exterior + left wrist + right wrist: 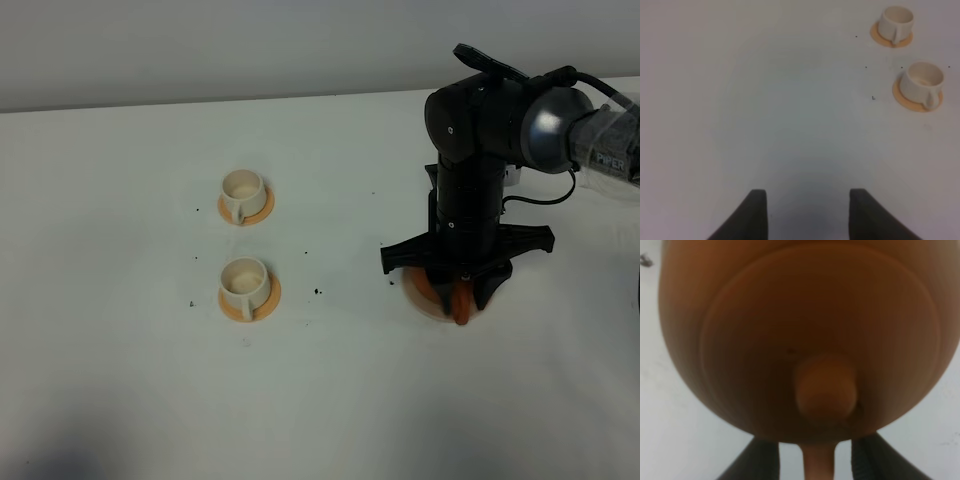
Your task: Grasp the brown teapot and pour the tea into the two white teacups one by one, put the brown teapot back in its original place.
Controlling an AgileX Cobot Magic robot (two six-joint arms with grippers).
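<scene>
The brown teapot sits on its pale round coaster, the original place, mostly hidden under my right arm. In the right wrist view the teapot's lid and knob fill the frame. Its loop handle stands between the fingers of my right gripper, which is open, with a gap on each side of the handle. The two white teacups stand on small orange discs at the left. My left gripper is open over bare table, with the teacups far ahead of it.
Small dark specks are scattered on the white table between the cups and the teapot. The right arm's black body and its cable rise above the teapot. The table's back edge runs along the wall.
</scene>
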